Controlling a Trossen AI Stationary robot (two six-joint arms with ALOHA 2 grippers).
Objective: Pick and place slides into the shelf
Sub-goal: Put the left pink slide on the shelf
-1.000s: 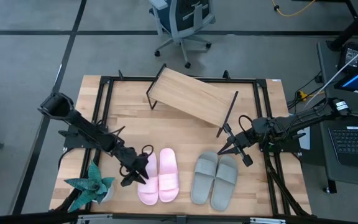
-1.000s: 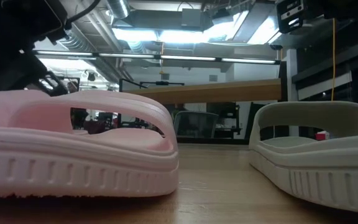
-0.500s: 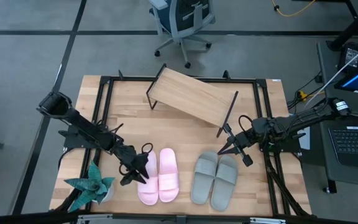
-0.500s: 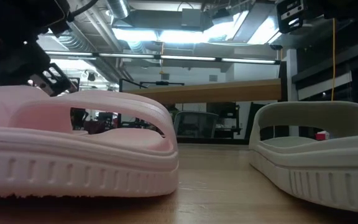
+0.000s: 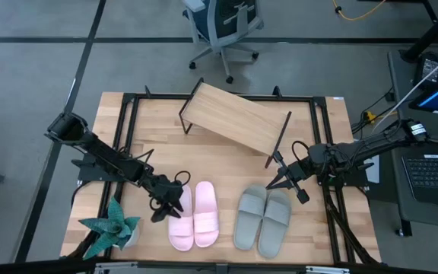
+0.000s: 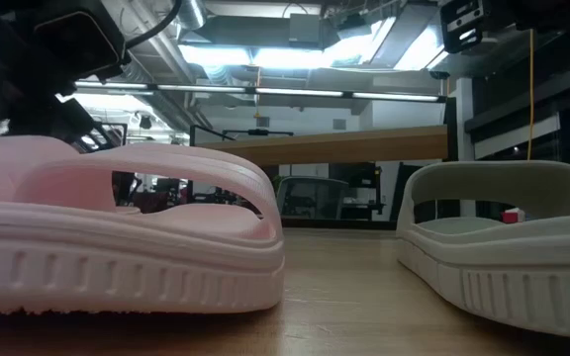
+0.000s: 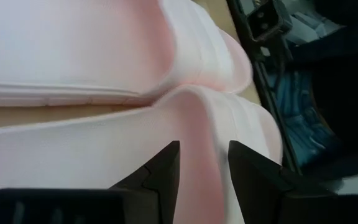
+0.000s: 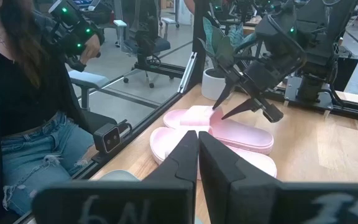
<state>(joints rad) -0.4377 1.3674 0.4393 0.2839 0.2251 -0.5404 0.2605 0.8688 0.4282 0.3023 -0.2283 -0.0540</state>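
The pale pink pair (image 5: 195,216) and the grey-green pair (image 5: 263,219) lie side by side, soles down, near the table's front edge. The slanted wooden shelf (image 5: 234,120) stands on its black frame at the far middle. My left gripper (image 5: 167,208) is open at the left pink slide (image 7: 104,149). One finger stands on each side of the raised edge of that slide's strap (image 7: 204,124). My right gripper (image 5: 277,181) is shut and empty, above the table just beyond the grey-green pair's far end. The low view shows a pink slide (image 6: 127,227) and a grey-green one (image 6: 503,237). My left gripper comes at the left pink slide's strap (image 8: 199,114) slanting down from the table's left side, with its two fingers (image 7: 166,168) astride the strap's edge. I cannot tell whether the fingers touch it. The slide lies flat on the table.
A potted plant (image 5: 111,227) stands at the front left corner, close to my left arm. A black metal frame (image 5: 128,114) runs around the tabletop. A person (image 8: 17,106) sits beside the table. An office chair (image 5: 223,23) is beyond the far edge.
My left gripper has edged toward the table's far side and turned a little over the left pink slide's strap. The slides have kept still.
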